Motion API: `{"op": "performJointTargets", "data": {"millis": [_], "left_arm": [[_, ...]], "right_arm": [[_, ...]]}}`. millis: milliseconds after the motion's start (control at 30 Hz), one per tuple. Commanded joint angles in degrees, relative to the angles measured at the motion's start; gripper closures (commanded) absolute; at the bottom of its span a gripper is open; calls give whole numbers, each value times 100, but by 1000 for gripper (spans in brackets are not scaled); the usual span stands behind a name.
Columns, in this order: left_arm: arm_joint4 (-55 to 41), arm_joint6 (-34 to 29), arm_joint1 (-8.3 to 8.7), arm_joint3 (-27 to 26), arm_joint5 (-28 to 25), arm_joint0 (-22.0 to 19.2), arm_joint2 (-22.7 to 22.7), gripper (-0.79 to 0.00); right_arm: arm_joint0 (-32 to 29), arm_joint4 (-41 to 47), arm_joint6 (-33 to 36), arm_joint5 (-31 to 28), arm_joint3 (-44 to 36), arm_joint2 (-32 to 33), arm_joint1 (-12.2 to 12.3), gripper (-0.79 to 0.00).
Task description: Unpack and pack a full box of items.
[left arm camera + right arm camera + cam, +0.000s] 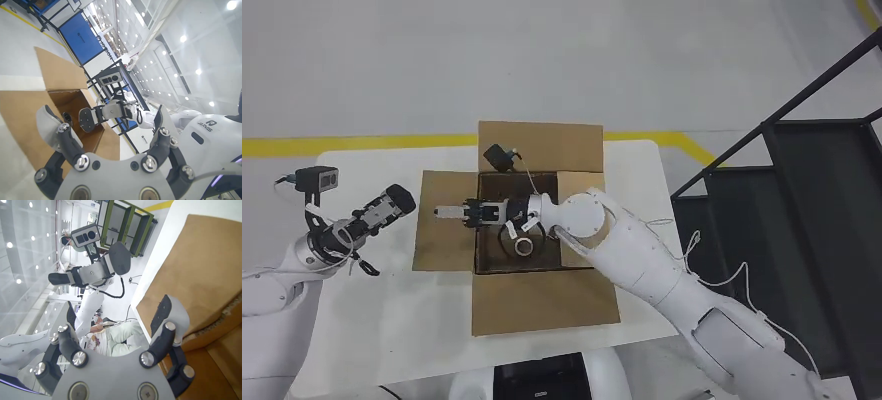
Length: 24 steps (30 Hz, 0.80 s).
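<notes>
We find the cardboard box (542, 300) standing open on the white surface (372, 300), three flaps folded outward and the right one lying inward over part of the opening. No item lies on the surface around the box, and neither hand carries anything. One small dark, round item (67, 118) and a light ring are visible down inside the box, the dark one against an inner wall; we cannot tell what kind of item it is, and the rest of the interior is too dark to inventory. On this evidence we judge the task to be at one of its ends: either the unpacking has hardly begun or the repacking is nearly done. The pictures do not settle which. The right hand (447, 212) is held above the box's rim on the side nearest the left arm, its fingers apart and nothing between them, its tips pointing out over that side's flap. The items sit lower, within the box, near this hand but clear of it and untouched. The left hand (400, 200) is outside the box, just beyond the same flap, raised off the surface, its fingers likewise spread and empty.
</notes>
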Motion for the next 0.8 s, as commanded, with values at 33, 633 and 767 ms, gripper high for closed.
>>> {"op": "performJointTargets", "data": {"millis": [33,633,767], "left_arm": [[-188,-231,-9,-299,131,-226,133,-785],[521,-1006,-475,-351,1791,-2593,2905,-785],[855,-838,-669,-1,1851,-2936,3575,-785]], "right_arm": [[-410,-62,81,37,-436,569,181,-785],[-3150,-625,-326,682,-2622,3441,856,-785],[-3455,-597,-469,669,-2694,3653,890,-785]]}}
